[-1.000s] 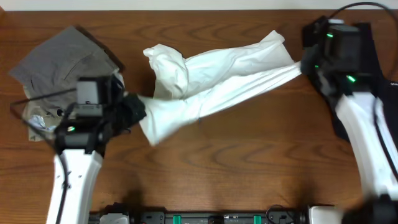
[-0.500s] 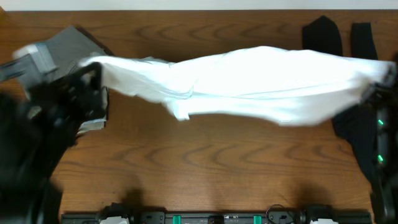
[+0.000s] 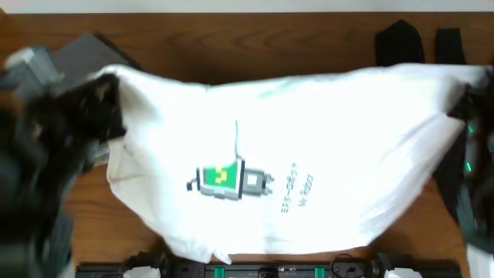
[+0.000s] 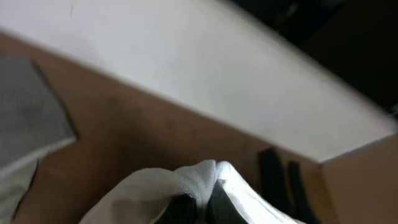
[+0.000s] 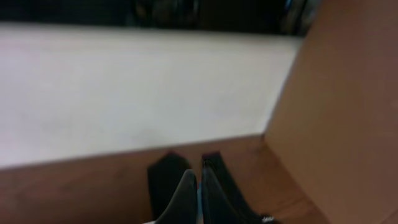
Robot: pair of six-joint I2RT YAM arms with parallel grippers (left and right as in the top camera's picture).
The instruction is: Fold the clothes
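The white T-shirt point(image 3: 309, 154) hangs spread wide between my two grippers, above the table, with its green-and-black print point(image 3: 230, 179) facing up. My left gripper point(image 3: 104, 96) is shut on the shirt's left top edge. In the left wrist view the white cloth point(image 4: 186, 183) is bunched over the fingers point(image 4: 200, 208). My right gripper point(image 3: 467, 104) holds the shirt's right top edge. In the right wrist view its fingers point(image 5: 199, 196) are pressed together on a thin sliver of cloth. Both arms are blurred.
A grey garment point(image 3: 81, 50) lies at the back left of the wooden table point(image 3: 231, 46), also in the left wrist view point(image 4: 25, 118). A long black garment point(image 3: 401, 42) lies at the back right, also in the right wrist view point(image 5: 163, 180). A white wall runs behind.
The shirt was bunched and stretched low between the grippers. Both arms pulled apart and lifted it, and it now hangs open with the print showing.
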